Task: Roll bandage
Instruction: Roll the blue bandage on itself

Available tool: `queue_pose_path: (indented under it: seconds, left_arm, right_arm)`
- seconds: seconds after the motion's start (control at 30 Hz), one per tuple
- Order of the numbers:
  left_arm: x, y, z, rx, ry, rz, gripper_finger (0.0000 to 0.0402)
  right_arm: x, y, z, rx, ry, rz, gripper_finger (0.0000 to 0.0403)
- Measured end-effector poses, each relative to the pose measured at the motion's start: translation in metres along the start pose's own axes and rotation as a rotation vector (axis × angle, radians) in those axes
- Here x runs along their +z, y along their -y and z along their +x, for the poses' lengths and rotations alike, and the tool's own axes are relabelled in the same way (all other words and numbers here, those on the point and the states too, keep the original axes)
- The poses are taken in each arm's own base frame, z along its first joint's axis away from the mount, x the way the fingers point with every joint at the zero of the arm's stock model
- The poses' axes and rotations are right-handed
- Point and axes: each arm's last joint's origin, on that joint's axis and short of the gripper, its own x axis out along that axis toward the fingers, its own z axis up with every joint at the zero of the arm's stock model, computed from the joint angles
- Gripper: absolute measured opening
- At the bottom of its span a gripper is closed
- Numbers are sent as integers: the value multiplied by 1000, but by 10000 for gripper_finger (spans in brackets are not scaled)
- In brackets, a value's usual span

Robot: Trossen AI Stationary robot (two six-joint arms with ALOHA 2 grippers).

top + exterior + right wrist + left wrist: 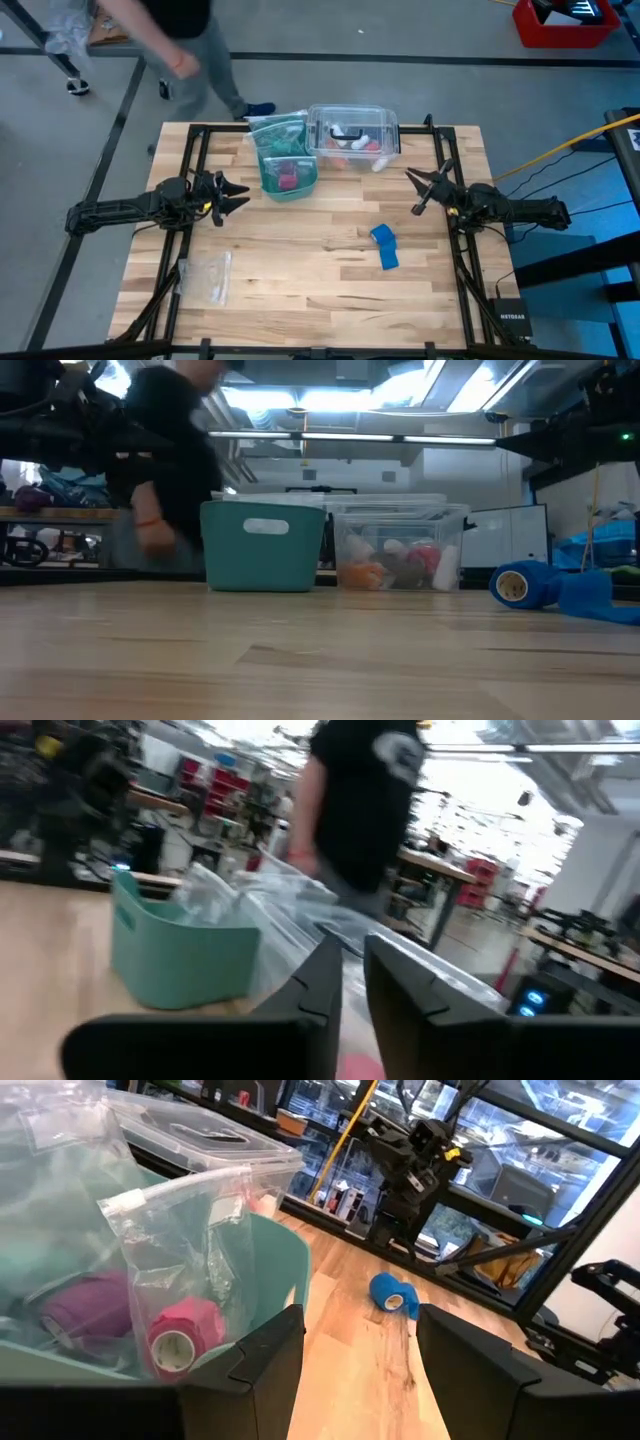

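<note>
I see the bandage (384, 246) lying partly unrolled at about four o'clock on the table (300, 290); neither gripper touches it. Left gripper (238, 196) waits wide at nine o'clock; right gripper (418, 192), at three, stands narrowly parted, empty.

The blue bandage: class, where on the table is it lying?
In the high view, the soft blue fabric bandage lies partly unrolled on the wooden table, right of centre, nearest the right tool.

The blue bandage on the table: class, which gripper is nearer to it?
Right. The right gripper hovers just beyond the bandage, slightly outward; the left gripper is far across the table.

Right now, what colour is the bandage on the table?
Bright blue; the bandage shows best in the high view.
</note>
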Motion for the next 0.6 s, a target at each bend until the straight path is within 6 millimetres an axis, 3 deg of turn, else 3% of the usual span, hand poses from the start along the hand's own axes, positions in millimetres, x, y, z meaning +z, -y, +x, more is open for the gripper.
queue_pose_path:
  seconds: [0.23,0.37,0.6]
  left_arm:
    - [1,-1,0,23,13,7,186]
    - [1,-1,0,23,13,-1,186]
    - [1,-1,0,23,14,0,186]
  right_arm:
    - [3,1,0,20,11,87,166]
    - [6,-3,0,162,56,251,215]
    - [2,-15,3,409,-12,477,222]
